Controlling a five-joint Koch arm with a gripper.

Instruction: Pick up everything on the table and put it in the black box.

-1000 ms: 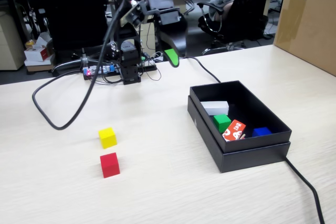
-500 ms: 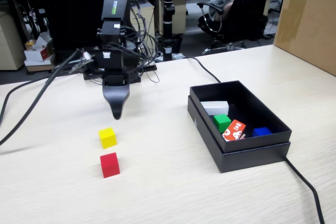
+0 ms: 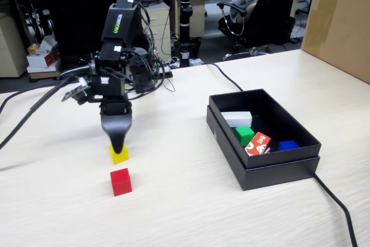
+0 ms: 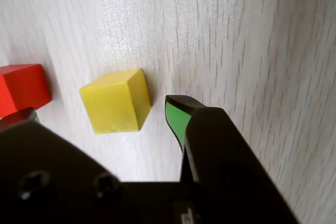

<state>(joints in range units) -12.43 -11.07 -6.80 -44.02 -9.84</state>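
Above the yellow cube (image 4: 116,108), fingers (image 4: 177,117) spread either side, red cube (image 3: 121,181) nearby

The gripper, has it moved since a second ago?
Yes. In the fixed view the gripper has swung left, away from the black box, and come down over the yellow cube.
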